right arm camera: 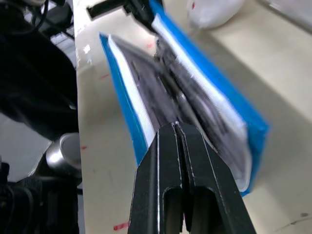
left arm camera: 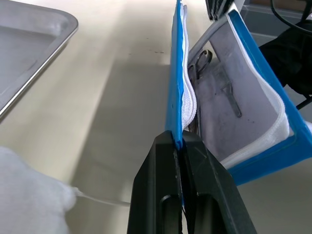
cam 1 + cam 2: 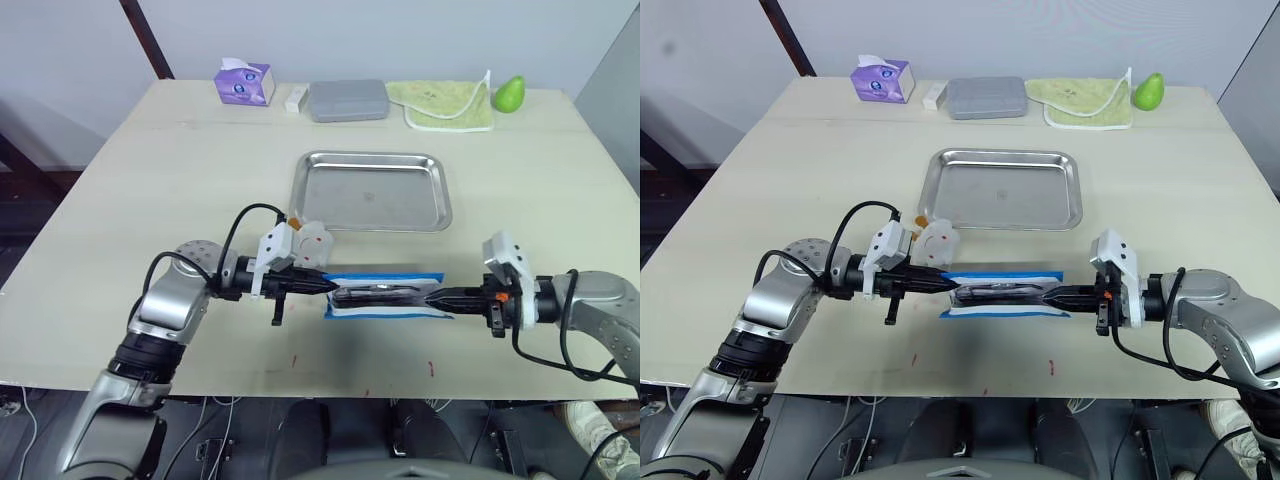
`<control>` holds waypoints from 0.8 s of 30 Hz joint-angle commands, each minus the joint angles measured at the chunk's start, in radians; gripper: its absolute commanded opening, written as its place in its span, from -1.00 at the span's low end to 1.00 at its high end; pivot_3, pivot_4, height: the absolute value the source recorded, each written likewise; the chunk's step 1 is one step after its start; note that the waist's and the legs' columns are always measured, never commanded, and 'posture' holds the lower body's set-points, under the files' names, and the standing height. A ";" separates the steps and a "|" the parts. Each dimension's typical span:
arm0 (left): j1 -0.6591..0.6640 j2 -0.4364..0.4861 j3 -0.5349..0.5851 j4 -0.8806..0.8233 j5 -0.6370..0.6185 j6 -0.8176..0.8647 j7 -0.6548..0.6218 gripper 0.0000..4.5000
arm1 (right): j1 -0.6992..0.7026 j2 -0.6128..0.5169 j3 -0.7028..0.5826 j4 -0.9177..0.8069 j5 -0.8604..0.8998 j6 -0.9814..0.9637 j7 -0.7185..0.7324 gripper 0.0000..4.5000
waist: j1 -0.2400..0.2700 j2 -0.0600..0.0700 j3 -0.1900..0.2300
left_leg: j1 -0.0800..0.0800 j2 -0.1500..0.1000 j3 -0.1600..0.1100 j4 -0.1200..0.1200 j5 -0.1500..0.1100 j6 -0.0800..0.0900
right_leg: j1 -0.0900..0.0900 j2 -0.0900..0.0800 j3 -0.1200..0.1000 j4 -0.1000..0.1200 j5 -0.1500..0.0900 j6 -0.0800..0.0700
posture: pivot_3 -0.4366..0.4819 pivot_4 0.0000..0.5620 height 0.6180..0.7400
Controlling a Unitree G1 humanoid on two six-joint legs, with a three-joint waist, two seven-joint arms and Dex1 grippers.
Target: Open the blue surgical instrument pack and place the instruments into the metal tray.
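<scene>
The blue surgical instrument pack [image 3: 385,297] lies near the table's front edge, partly spread so its pale lining [image 2: 229,97] shows. Slim dark-silvery instruments [image 3: 375,291] sit in its pockets [image 2: 197,68]. My left gripper [image 3: 328,287] is shut on the pack's left blue edge, which runs up from the fingertips in the left wrist view [image 2: 182,136]. From the right, my right gripper [image 3: 432,297] is shut at the pack's right end, pinching an inner layer [image 1: 176,125]. The metal tray [image 3: 372,195] stands bare just behind the pack.
A white crumpled wad [image 3: 312,240] lies by my left gripper, between pack and tray. Along the far edge stand a purple tissue box [image 3: 245,82], a grey case [image 3: 348,100], a green cloth [image 3: 442,104] and a green pear-shaped object [image 3: 509,94].
</scene>
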 commanded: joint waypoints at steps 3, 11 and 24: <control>-0.039 -0.018 -0.016 0.085 0.060 -0.057 0.034 -1.00 | 0.043 -0.013 0.058 -0.032 -0.068 -0.072 0.024 -0.99 | 0.001 0.000 0.000 | 0.000 0.000 0.000 0.000 0.000 0.000 | 0.000 0.000 0.000 0.000 0.000 0.000 | -0.05 -0.47 1.00; -0.101 -0.068 -0.075 0.190 0.180 -0.120 0.108 -1.00 | 0.102 -0.016 0.126 -0.049 -0.160 -0.122 0.012 -0.99 | 0.005 0.000 0.000 | 0.000 0.000 0.000 0.000 0.000 0.000 | 0.000 0.000 0.000 0.000 0.000 0.000 | -0.05 -0.47 1.00; -0.171 -0.154 -0.124 0.315 0.326 -0.251 0.203 -1.00 | 0.116 0.027 0.218 0.035 -0.304 -0.198 -0.021 -0.99 | 0.013 -0.001 -0.001 | 0.002 -0.002 -0.004 0.002 0.000 0.000 | 0.005 0.000 -0.001 0.000 0.000 0.000 | -0.05 -0.47 1.00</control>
